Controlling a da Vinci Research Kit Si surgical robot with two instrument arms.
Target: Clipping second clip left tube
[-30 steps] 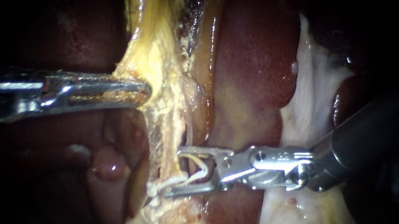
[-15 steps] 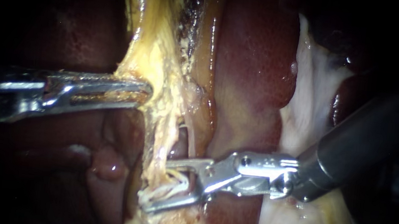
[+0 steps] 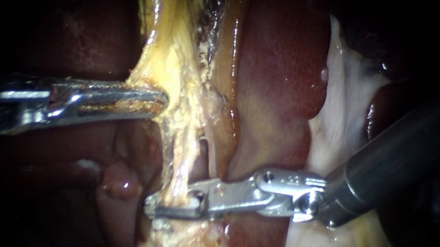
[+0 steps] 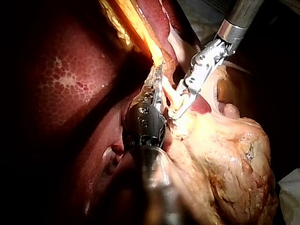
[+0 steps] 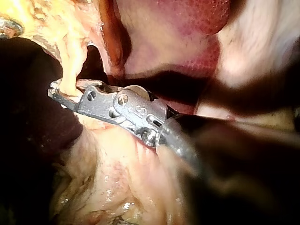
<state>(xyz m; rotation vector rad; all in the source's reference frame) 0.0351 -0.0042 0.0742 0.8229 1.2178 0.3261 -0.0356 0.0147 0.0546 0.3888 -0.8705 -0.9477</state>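
**Right jaws clamped across the left tube, left jaws holding the fat aside**

The liver (image 3: pixel 281 64) fills most of the endoscope view. It is dark red, smooth and wet, and in the left wrist view its surface (image 4: pixel 61 79) shows a fine mottled pattern. A ragged column of fatty tissue (image 3: pixel 174 64) runs down over it, yellow, crumbly and glistening, with a glossy amber band along one edge. Toward the right, a pale membrane (image 3: pixel 341 114) lies white and filmy, and the right shaft crosses part of it.

The left instrument (image 3: pixel 161 101) comes in level. Its long slim metal jaws are pressed together on the edge of the fatty tissue and pinch it where the column bulges toward them. In the left wrist view these jaws (image 4: pixel 158 77) lie along the yellow strip.

Lower down, the fat narrows into the left tube (image 3: pixel 178 168), a stringy yellow-white cord. A thin pale strand (image 3: pixel 210 158) runs just beside it. The right instrument (image 3: pixel 154 206) reaches across from a dark round shaft through a bright jointed wrist. Its jaws are closed tight on the left tube from both sides and hide the stretch they grip. The right wrist view shows the same bite (image 5: pixel 54 90), with the cord entering the jaws from above and lumpy fat under them. Whether a clip sits between the jaws cannot be told.
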